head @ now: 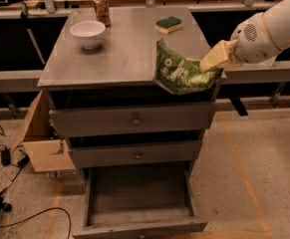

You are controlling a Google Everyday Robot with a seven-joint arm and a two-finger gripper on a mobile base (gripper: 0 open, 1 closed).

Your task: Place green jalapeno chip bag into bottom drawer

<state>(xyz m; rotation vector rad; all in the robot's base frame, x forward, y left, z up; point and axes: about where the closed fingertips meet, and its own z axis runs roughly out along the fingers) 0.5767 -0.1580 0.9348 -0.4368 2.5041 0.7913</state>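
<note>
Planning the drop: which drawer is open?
The bottom drawer, pulled out; both knobbed ones are shut. The gripper holds the chip bag at the cabinet's edge.

Grey cabinet top, gripper pinching green jalapeno chip bag at its front edge, sponge just beyond the gripper, bowl and can well left of it.
</note>
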